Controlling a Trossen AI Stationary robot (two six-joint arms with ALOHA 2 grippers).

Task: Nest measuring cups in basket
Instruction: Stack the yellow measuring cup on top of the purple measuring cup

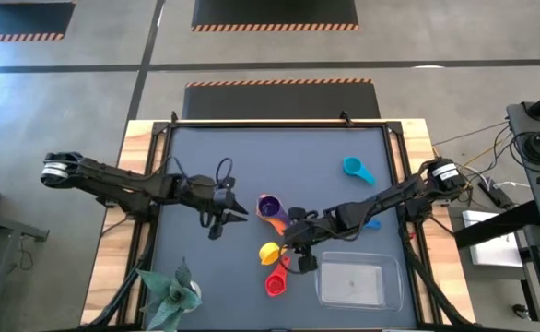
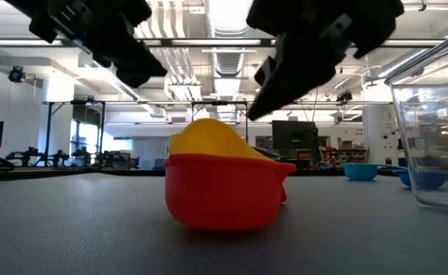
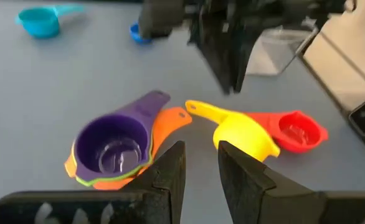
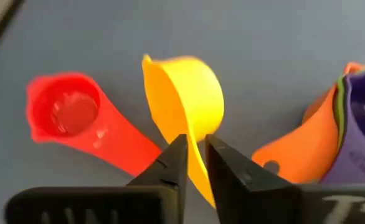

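The yellow cup is tipped on its side next to the red cup, which sits mouth up near the table's front. My right gripper is above the yellow cup's handle, slightly open. The purple cup is nested in the orange and green cups. The cyan cup and the blue cup lie apart on the right. The clear basket stands at the front right. My left gripper hovers left of the stack, its fingers a narrow gap apart and holding nothing. My right gripper hovers over the yellow cup's handle with its two fingers slightly apart, coming from above and slanting down. The bowl is tipped on its side, mouth toward the red cup. Whether the bowl touches the table is hidden.
A small potted plant stands at the table's front left corner. The basket's clear wall rises at the right in the low view. Bare grey mat lies along the table's far edge and between the left gripper and the plant.
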